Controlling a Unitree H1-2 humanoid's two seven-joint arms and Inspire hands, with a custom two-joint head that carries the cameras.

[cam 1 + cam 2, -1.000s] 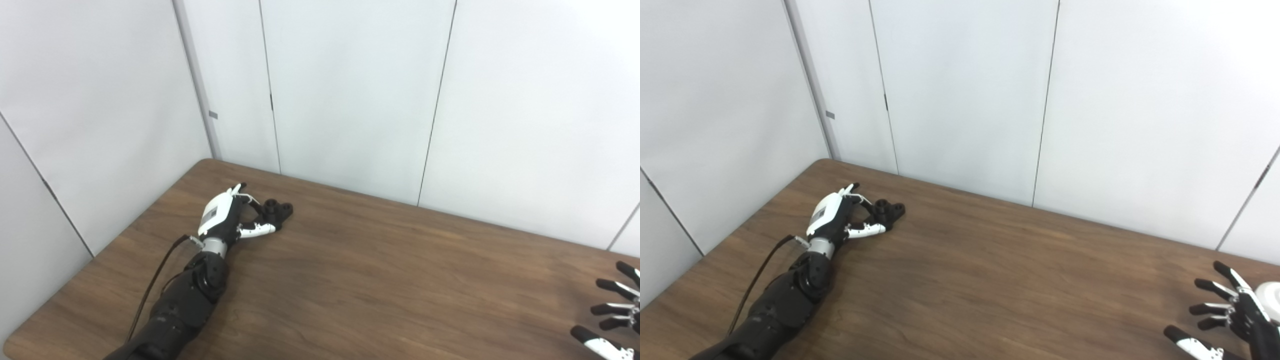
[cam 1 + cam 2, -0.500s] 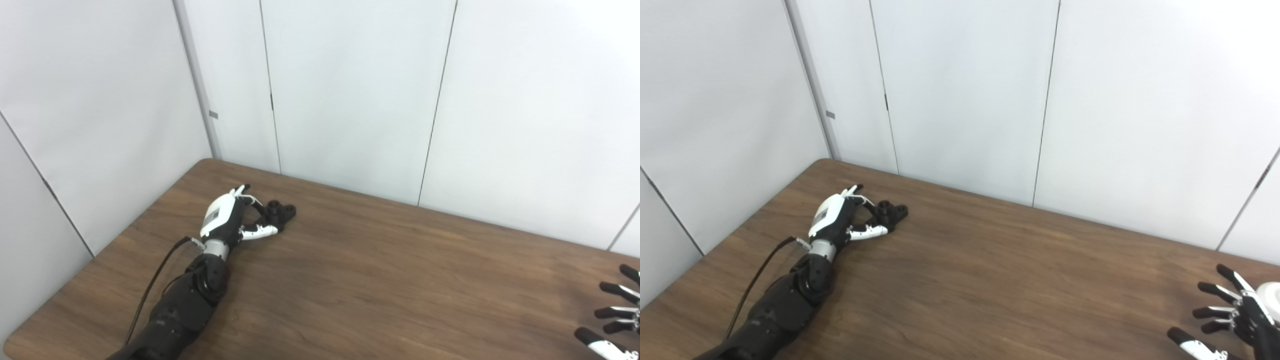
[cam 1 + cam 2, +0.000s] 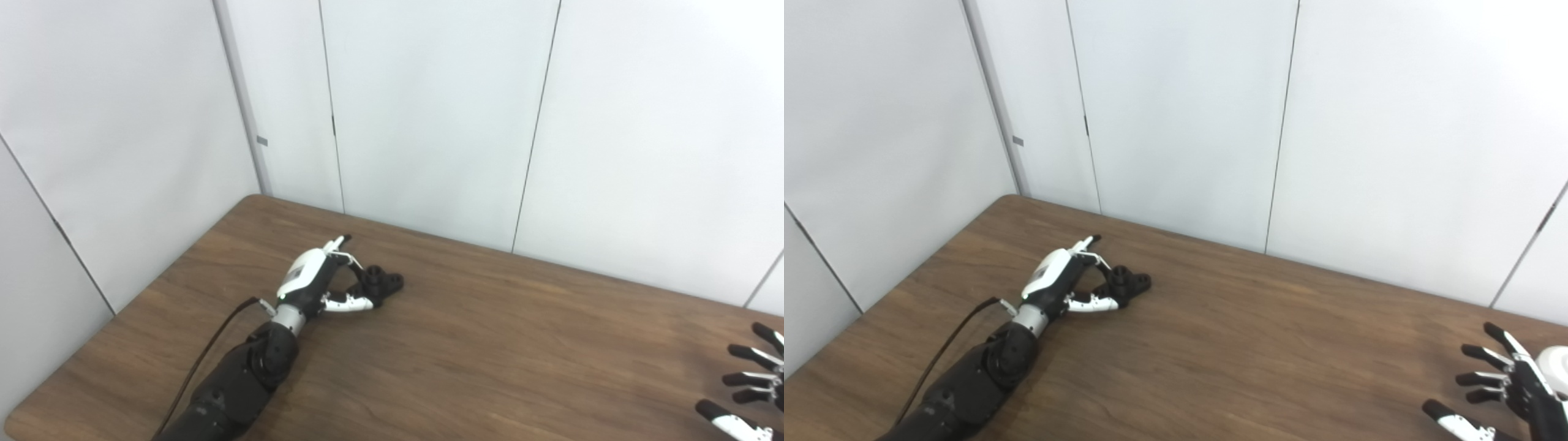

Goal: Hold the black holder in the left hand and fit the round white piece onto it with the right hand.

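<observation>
Wood table [image 3: 490,343]: left hand [image 3: 312,283] fingers grip black holder [image 3: 380,285]; right hand [image 3: 1507,392] fingers spread, empty.

Left hand [image 3: 318,285] has carried black holder [image 3: 380,285] rightward.

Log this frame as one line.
left robot hand: shut on black holder | right robot hand: open | table: holder low

Table [image 3: 490,355] brown wood grain, darker streaks. Wall panels [image 3: 429,110] plain pale grey-white w/ thin dark seams. Left hand [image 3: 315,285] white on back, black fingers w/ white segments; its forearm [image 3: 245,380] black w/ silver wrist ring, black cable alongside. Holder [image 3: 380,285] matte black. Right hand [image 3: 1507,392] black fingers, white thumb part; white round piece [image 3: 1557,361] behind it
</observation>
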